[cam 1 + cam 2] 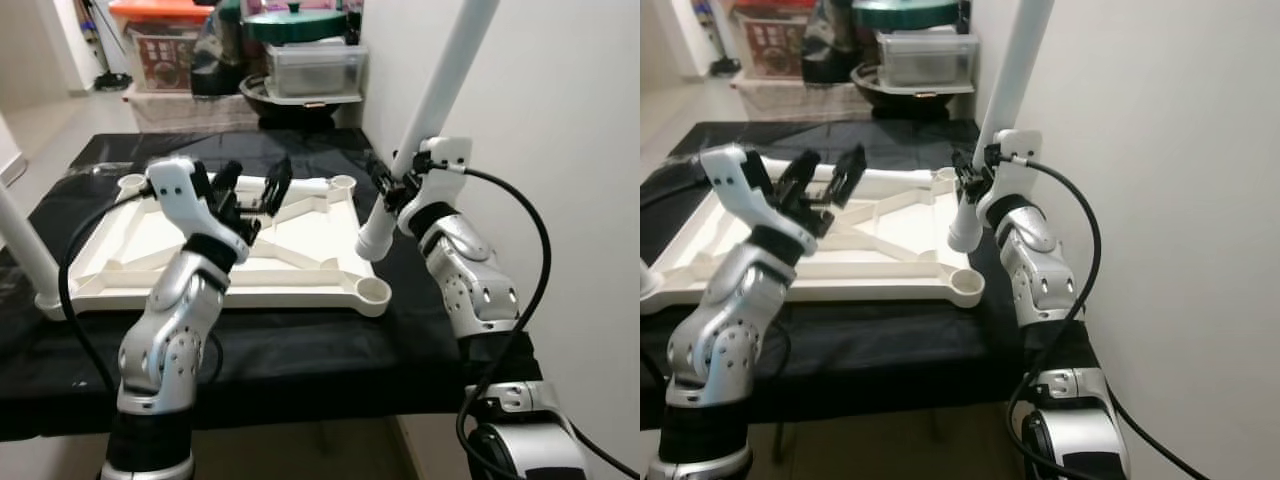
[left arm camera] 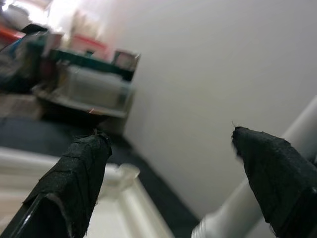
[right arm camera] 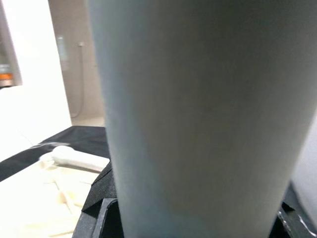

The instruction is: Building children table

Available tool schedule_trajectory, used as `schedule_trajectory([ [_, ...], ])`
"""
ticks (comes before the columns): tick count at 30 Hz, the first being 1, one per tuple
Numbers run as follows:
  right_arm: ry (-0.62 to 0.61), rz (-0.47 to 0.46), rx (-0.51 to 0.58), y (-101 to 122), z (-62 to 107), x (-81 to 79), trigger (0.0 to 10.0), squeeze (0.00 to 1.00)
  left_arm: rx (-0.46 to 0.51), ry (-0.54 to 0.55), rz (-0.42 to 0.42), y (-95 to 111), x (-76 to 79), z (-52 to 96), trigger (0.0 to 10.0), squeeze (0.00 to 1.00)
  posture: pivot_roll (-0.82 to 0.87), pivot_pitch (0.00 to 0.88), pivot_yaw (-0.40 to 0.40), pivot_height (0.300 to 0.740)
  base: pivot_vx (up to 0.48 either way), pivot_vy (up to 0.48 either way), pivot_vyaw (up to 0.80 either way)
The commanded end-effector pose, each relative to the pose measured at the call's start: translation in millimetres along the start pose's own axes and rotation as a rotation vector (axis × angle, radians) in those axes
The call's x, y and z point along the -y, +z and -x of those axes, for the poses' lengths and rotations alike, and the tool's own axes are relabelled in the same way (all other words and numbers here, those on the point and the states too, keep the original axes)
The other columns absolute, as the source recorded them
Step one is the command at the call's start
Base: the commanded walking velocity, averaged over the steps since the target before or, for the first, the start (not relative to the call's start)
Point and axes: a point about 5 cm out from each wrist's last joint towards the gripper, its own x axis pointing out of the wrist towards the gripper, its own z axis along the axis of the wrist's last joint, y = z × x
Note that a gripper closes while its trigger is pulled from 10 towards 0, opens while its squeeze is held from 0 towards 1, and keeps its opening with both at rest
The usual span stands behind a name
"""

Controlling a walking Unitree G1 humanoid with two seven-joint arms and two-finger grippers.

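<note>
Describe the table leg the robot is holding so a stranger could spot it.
On the black-covered table lies an upside-down white plastic tabletop. By its right edge, near the wall, the right gripper clamps a long white tubular leg; it tilts, its foot beside the tabletop.

Plain white wall (image 1: 560,90) on the right, pale floor (image 1: 60,125), stacked storage boxes (image 1: 160,45) beyond.

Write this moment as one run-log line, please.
right gripper: shut on table leg | left gripper: open above upturned tabletop | leg not yet socketed
</note>
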Motion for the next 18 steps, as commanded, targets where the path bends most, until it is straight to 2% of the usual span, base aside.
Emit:
schedule_trajectory([
  [1, 0.002, 0.001, 0.035, 4.7, 1.2, -1.8, 10.0, 0.00, -0.036, 0.003, -0.028, -7.6, 3.5, 5.8, 10.0, 0.00, 0.14, 0.000, -0.054, 0.740, 0.000, 0.000, 0.80],
  [8, 0.013, 0.000, 0.020, 1.1, 3.8, -4.5, 10.0, 0.00, -0.111, 0.054, -0.050, -24.9, 1.4, 20.8, 10.0, 0.00, 0.14, 0.000, -0.061, 0.740, 0.000, 0.000, 0.80],
  [9, 0.019, 0.001, 0.012, -1.2, 4.7, -6.0, 10.0, 0.00, -0.139, 0.082, -0.069, -30.5, -3.2, 23.8, 10.0, 0.00, 0.14, 0.000, -0.058, 0.740, 0.000, -0.412, 0.80],
  [14, 0.038, -0.010, 0.003, -3.3, 5.3, -8.9, 10.0, 0.00, -0.166, 0.110, -0.119, -35.0, -6.8, 27.3, 10.0, 0.00, 0.14, 0.000, -0.063, 0.740, 0.000, -0.442, 0.78],
  [16, 0.046, -0.021, 0.001, -3.7, 5.3, -9.9, 10.0, 0.00, -0.165, 0.126, -0.130, -35.3, -7.6, 27.6, 10.0, 0.00, 0.14, 0.000, -0.063, 0.740, 0.000, -0.398, 0.00],
  [18, 0.055, -0.026, 0.006, -3.3, 5.1, -10.7, 10.0, 0.00, -0.165, 0.154, -0.132, -35.4, -10.4, 27.8, 10.0, 0.00, 0.14, 0.000, -0.064, 0.740, 0.000, 0.000, 0.00],
])
